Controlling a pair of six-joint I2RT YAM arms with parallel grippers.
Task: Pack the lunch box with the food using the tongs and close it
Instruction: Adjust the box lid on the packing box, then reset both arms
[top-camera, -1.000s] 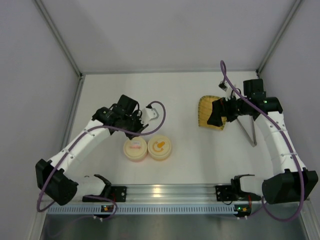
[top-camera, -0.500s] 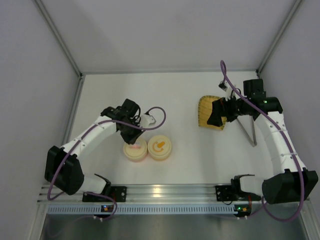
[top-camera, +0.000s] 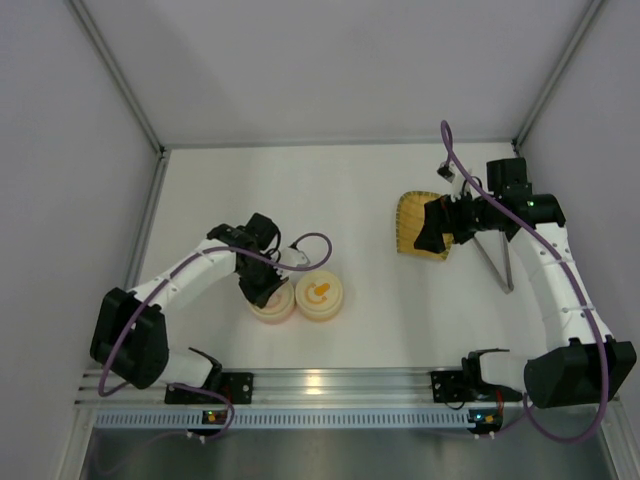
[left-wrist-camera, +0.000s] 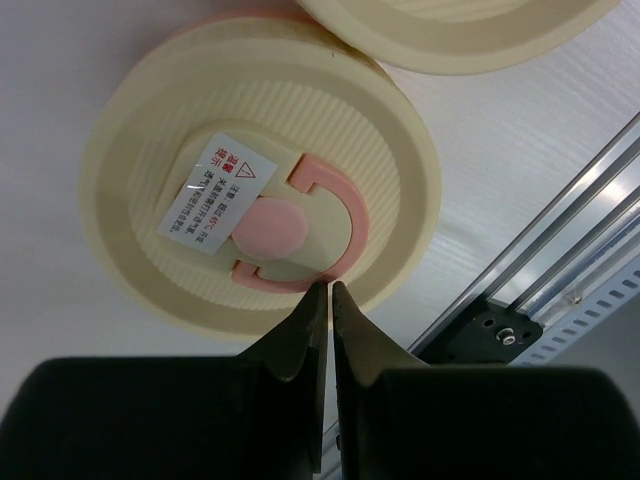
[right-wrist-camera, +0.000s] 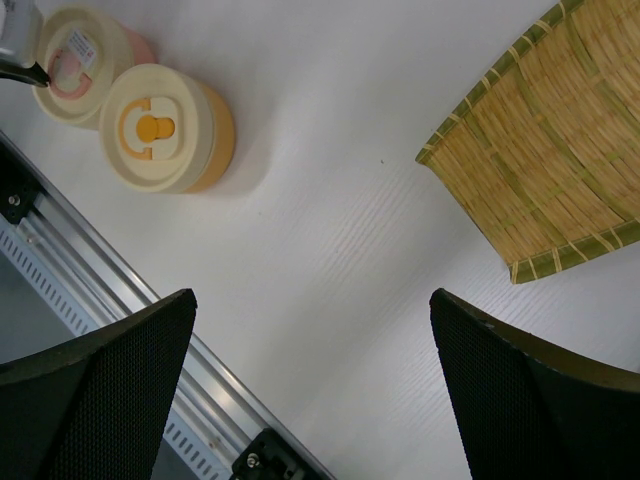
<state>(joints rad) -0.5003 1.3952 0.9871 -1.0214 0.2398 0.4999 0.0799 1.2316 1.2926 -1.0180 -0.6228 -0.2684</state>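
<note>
Two round cream lunch box containers stand side by side, one with a pink-marked lid (top-camera: 271, 300) (left-wrist-camera: 260, 190) and one with an orange-marked lid (top-camera: 320, 296) (right-wrist-camera: 165, 130). My left gripper (top-camera: 262, 288) (left-wrist-camera: 328, 290) is shut right over the pink lid, its tips at the edge of the pink handle, with nothing seen between them. The grey metal tongs (top-camera: 495, 262) lie on the table at the right, beside the yellow woven tray (top-camera: 418, 225) (right-wrist-camera: 550, 140). Over the tray's near edge, my right gripper (top-camera: 432, 232) (right-wrist-camera: 312, 295) hangs wide open and empty. The food is out of view.
An aluminium rail (top-camera: 330, 382) (left-wrist-camera: 560, 250) (right-wrist-camera: 120, 300) runs along the table's near edge, just below the two containers. White walls enclose the table on the left, back and right.
My left arm has swung toward the near edge and come down onto the pink-marked lid, its jaws closing fully. The right arm has not moved.
</note>
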